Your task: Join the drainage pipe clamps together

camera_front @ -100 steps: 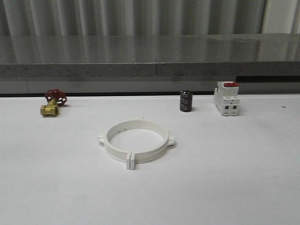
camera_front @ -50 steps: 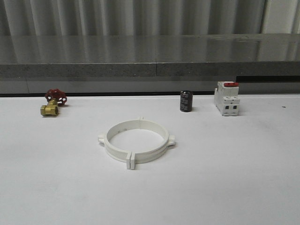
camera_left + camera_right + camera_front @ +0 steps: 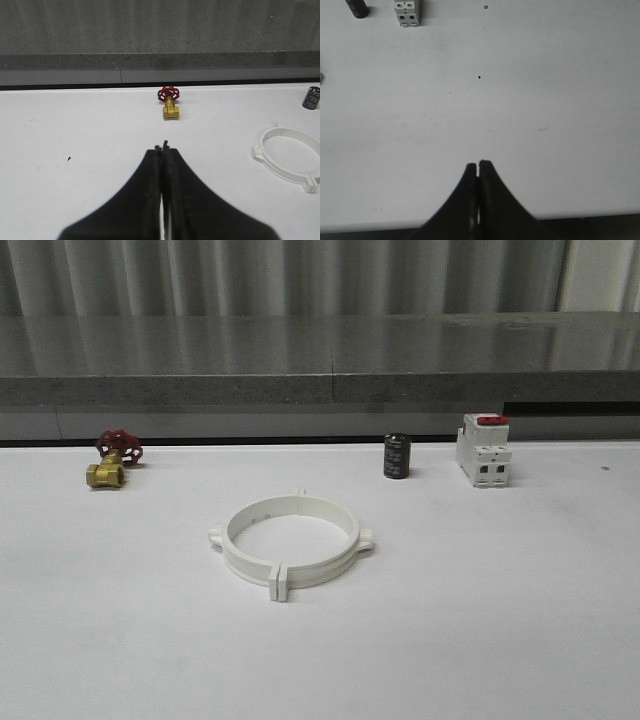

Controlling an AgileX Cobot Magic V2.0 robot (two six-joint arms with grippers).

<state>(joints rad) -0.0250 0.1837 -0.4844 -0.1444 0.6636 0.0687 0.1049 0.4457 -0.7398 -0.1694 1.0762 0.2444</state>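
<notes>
My left gripper (image 3: 161, 148) hangs over bare table (image 3: 500, 620) with its two black fingers pressed together tip to tip, nothing between them. My right gripper (image 3: 478, 164) is the same: fingers closed against each other, holding nothing, above a plain white stretch of the surface. The drainage pipe clamps (image 3: 290, 543) lie flat near the middle of the table in the front view, the two white half-rings already meeting to make one wide ring, with a pair of tabs touching at the ring's 12 o'clock and another pair at about its 6 o'clock, and a small lug sticking out at 3 and at 9. From my left wrist camera I see part of that ring (image 3: 290, 156) off at roughly 3 o'clock from my fingertips, well apart from them. A brass valve (image 3: 110, 468) with a red handwheel sits at about 10 o'clock from the ring in the front view, near the table's far edge; in my left wrist view it (image 3: 170, 103) lies straight ahead at 12 o'clock. A small black cylinder (image 3: 397, 456) stands upright at about 1 o'clock from the ring, and a white breaker (image 3: 484, 449) with a red switch stands beside it, further out toward 2 o'clock. My right wrist camera catches the breaker (image 3: 406, 12) and the cylinder (image 3: 357, 8) at about 11 o'clock, far from my fingertips.
</notes>
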